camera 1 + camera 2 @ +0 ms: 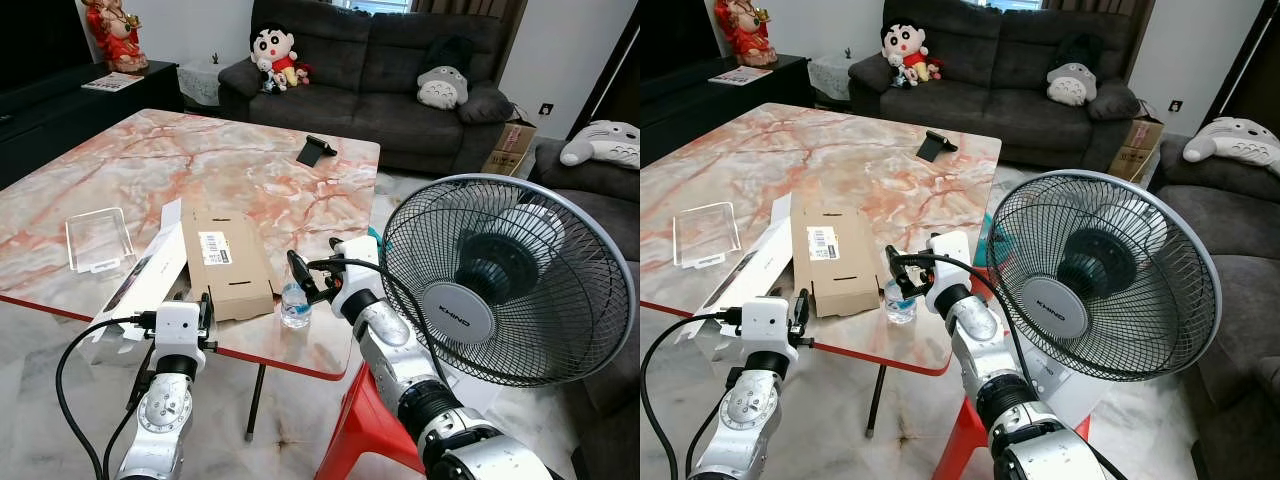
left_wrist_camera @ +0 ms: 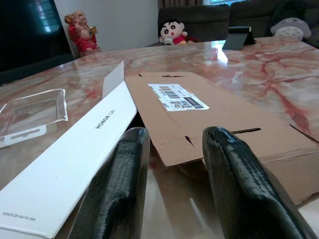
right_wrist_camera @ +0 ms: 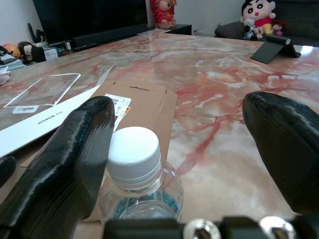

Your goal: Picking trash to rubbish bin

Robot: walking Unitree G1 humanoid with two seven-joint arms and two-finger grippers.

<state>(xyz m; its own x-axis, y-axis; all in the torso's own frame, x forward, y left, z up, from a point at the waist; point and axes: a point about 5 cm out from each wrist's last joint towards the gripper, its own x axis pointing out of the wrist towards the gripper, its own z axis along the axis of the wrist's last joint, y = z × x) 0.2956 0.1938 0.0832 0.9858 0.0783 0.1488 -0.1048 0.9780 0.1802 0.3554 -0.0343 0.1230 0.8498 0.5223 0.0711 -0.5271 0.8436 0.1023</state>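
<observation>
A small clear bottle [image 1: 295, 305] with a white cap [image 3: 134, 152] stands near the front edge of the marble table [image 1: 190, 165]. My right gripper [image 1: 306, 280] is open just above and behind it, one black finger [image 3: 75, 149] close beside the cap and the other well off to the far side. A flat brown cardboard box [image 1: 228, 262], a long white box [image 1: 140, 285] and a clear plastic tray [image 1: 98, 240] lie to the bottle's left. My left gripper [image 2: 174, 144] is open at the table edge, facing the cardboard's near corner with nothing between its fingers.
A large standing fan [image 1: 505, 280] is close on the right, above a red stool [image 1: 360, 420]. A black phone stand [image 1: 316, 150] sits at the table's far side. Dark sofas with plush toys line the back and right.
</observation>
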